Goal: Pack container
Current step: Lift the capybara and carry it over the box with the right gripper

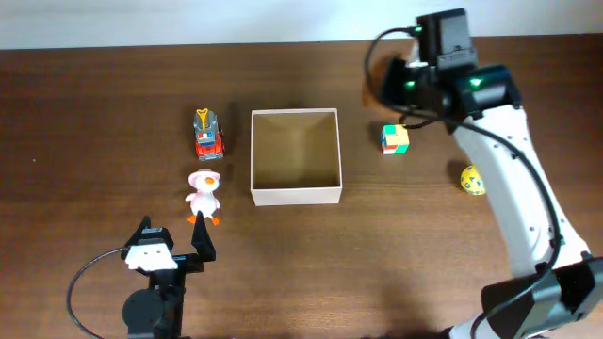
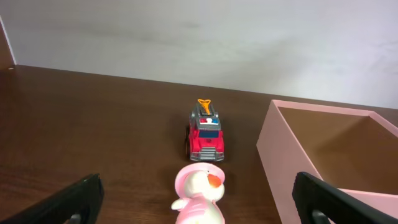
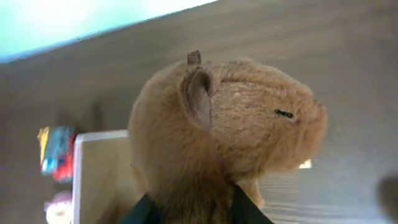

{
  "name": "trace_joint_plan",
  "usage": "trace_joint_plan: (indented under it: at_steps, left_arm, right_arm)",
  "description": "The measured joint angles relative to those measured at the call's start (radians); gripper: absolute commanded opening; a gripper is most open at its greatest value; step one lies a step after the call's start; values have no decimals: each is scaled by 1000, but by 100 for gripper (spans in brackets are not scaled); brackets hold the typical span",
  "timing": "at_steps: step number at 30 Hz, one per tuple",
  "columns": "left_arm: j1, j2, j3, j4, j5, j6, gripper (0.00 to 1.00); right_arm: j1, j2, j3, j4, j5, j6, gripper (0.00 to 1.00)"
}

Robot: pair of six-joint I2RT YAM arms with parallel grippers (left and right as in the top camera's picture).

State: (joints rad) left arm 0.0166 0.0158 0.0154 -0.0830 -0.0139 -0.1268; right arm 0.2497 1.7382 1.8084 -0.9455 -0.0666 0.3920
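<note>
The square cream-walled cardboard container (image 1: 295, 196) sits empty, nothing packed yet; your right claw (image 1: 394, 83), at its 2 o'clock, grips a brown plush animal (image 3: 230, 137); left claw (image 1: 174, 237) hangs released.

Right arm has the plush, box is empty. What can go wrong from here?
1. The brown plush capybara fills the right wrist view and hides most of the cream-walled square container. The right gripper holds it off to the container's side, so the drop may catch a wall.
2. The open left gripper faces the pink-and-white duck toy. The red fire truck sits just behind it, so a grab could push the duck into it.
</note>
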Motion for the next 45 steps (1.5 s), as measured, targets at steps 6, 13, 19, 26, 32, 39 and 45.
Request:
trace_joint_plan:
  at_steps: [6, 13, 19, 26, 32, 39, 45]
  left_arm:
    - [0, 0, 0, 0, 0, 0, 99]
    - [0, 0, 0, 0, 0, 0, 99]
    - [0, 0, 0, 0, 0, 0, 99]
    - [0, 0, 0, 0, 0, 0, 99]
    - [0, 0, 0, 0, 0, 0, 99]
    - [0, 0, 0, 0, 0, 0, 99]
    - [0, 0, 0, 0, 0, 0, 99]
  right_arm:
    - [127, 0, 0, -6, -19, -138, 23]
    - [228, 23, 0, -23, -30, -224, 23]
    - [240, 95, 0, -33, -30, -245, 23]
    - [240, 190, 0, -50, -30, -273, 24]
    - [240, 230, 0, -86, -29, -284, 24]
    - [240, 230, 0, -103, -30, -287, 24]
    - [240, 231, -7, -98, -30, -288, 24]
